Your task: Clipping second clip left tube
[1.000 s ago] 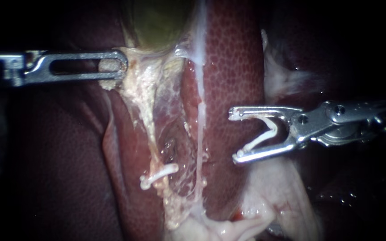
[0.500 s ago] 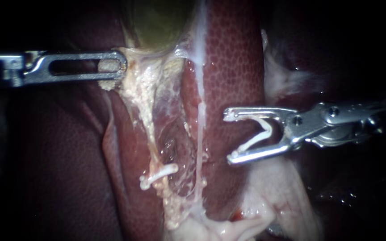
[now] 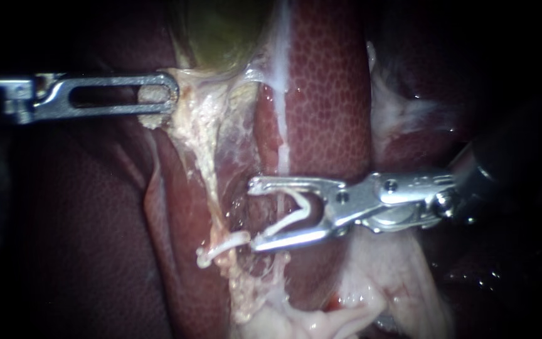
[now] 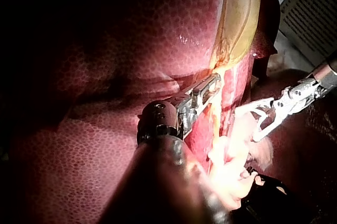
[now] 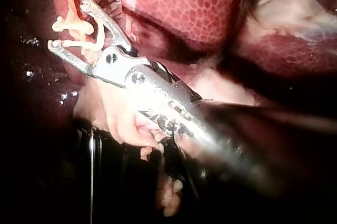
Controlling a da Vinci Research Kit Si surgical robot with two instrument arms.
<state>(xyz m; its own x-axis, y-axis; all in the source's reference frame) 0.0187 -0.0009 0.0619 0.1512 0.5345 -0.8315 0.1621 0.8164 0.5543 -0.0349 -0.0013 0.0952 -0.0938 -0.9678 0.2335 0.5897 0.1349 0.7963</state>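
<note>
Since the earlier frames my right instrument (image 3: 253,215) has travelled leftward and down across the liver (image 3: 327,94). Its jaw tips now stand just right of the left tube (image 3: 212,188) instead of well apart from it.

At far left, my left instrument (image 3: 167,94) has its jaws pressed onto pale tissue (image 3: 152,116) below the greenish gallbladder (image 3: 221,31). From that grip the left tube runs downward as a ragged, yellowish-white strand. Low down, a placed clip (image 3: 221,248) crosses it.

The right instrument's jaws stand wide, each touching one leg of an open clip (image 3: 286,221), white and V-shaped. The lower jaw's tip is just beside the placed clip's right end. The thin white right tube (image 3: 281,150) passes behind the upper jaw and shows again between the jaws. Whether it lies inside the open clip or behind it, I cannot tell.
</note>
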